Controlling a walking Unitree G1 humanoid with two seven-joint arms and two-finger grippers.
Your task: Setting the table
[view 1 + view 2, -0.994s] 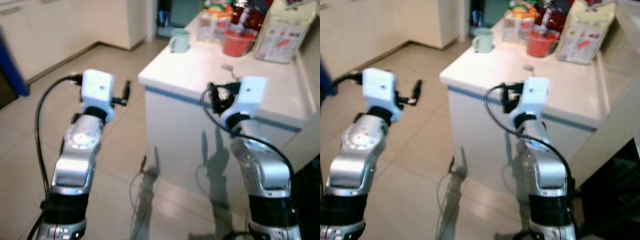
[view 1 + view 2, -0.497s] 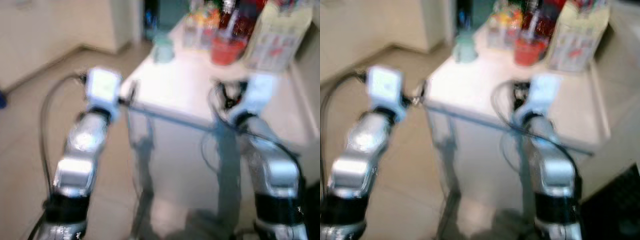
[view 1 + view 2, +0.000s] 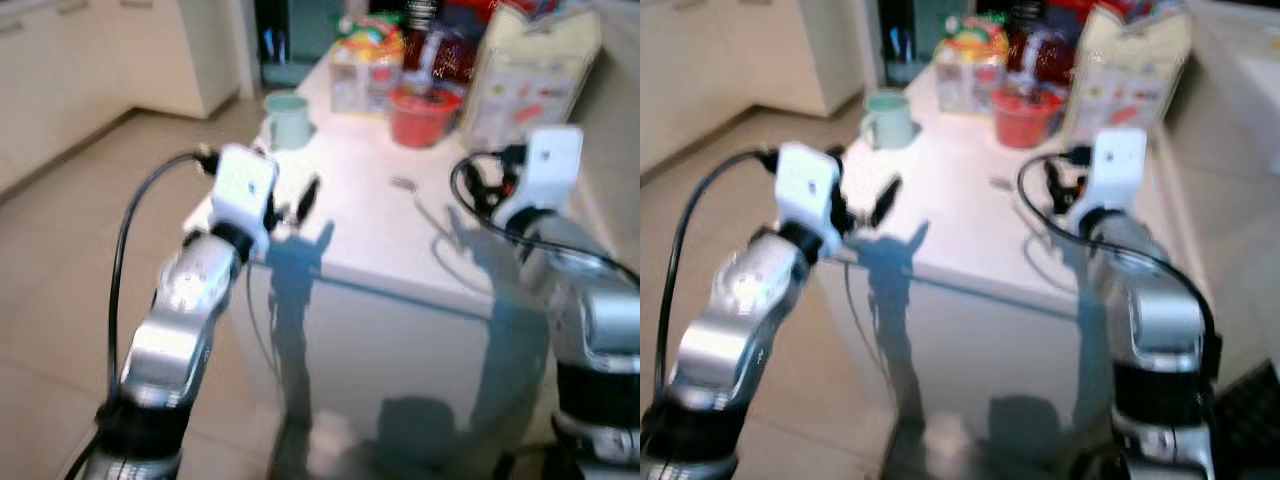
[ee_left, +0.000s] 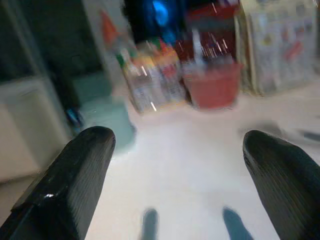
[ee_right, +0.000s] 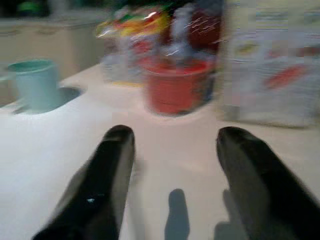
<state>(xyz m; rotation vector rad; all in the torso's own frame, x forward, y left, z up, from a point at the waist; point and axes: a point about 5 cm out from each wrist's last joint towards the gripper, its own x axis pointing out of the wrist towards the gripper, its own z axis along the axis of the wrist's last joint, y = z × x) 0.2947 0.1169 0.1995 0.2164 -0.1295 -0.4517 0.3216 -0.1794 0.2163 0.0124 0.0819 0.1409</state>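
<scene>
Both my hands hover above the white tabletop [image 3: 380, 240], empty and spread wide: my left hand [image 4: 175, 185] over its near corner, my right hand [image 5: 172, 170] nearer the red bowl [image 3: 420, 115]. The pale green mug [image 3: 286, 118] stands beside that bowl, by the tabletop's left edge.

Desk [image 3: 370, 225] straight ahead, floor [image 3: 60, 260] to its left. Mug [image 3: 286, 118] at the desk's far left; bowl [image 3: 420, 115] right of it, with packets [image 3: 362, 70] behind and a big bag [image 3: 525, 85] at far right. Both arms reach over the near edge, left gripper [image 3: 300, 200] at the left corner, right gripper [image 3: 480, 190] towards the right.
</scene>
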